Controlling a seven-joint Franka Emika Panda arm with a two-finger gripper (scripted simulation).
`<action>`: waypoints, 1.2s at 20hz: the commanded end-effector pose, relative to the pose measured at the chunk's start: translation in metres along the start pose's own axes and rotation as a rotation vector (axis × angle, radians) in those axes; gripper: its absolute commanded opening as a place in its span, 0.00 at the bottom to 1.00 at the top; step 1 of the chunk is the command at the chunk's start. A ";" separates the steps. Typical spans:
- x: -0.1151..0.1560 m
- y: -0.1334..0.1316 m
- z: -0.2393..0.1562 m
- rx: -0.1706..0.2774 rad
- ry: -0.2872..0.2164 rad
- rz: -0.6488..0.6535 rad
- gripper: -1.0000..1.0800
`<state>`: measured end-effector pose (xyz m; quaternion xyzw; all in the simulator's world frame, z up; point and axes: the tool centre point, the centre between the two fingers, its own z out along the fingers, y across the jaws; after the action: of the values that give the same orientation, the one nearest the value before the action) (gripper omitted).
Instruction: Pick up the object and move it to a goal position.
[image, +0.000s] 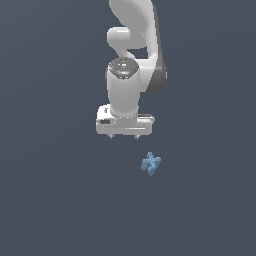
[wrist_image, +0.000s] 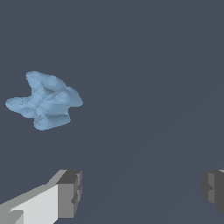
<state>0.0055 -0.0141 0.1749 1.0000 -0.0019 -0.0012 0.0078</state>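
Object (image: 150, 163) lies apart from the spread end effector (image: 124, 136); fingertips barely show.

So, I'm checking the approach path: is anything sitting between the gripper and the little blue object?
Nothing visible does. The open gripper and the blue object are apart, with only bare gray floor between them; the object is off to one side, not between the fingers.

Arm (image: 132, 30) cut off at exterior view's top edge, jaws cropped in wrist view
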 end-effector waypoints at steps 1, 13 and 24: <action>0.000 0.000 0.000 0.000 0.000 0.000 0.96; -0.002 0.002 0.007 -0.025 -0.017 -0.041 0.96; 0.008 -0.011 0.010 -0.020 -0.013 0.041 0.96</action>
<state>0.0112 -0.0065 0.1656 0.9997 -0.0138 -0.0081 0.0183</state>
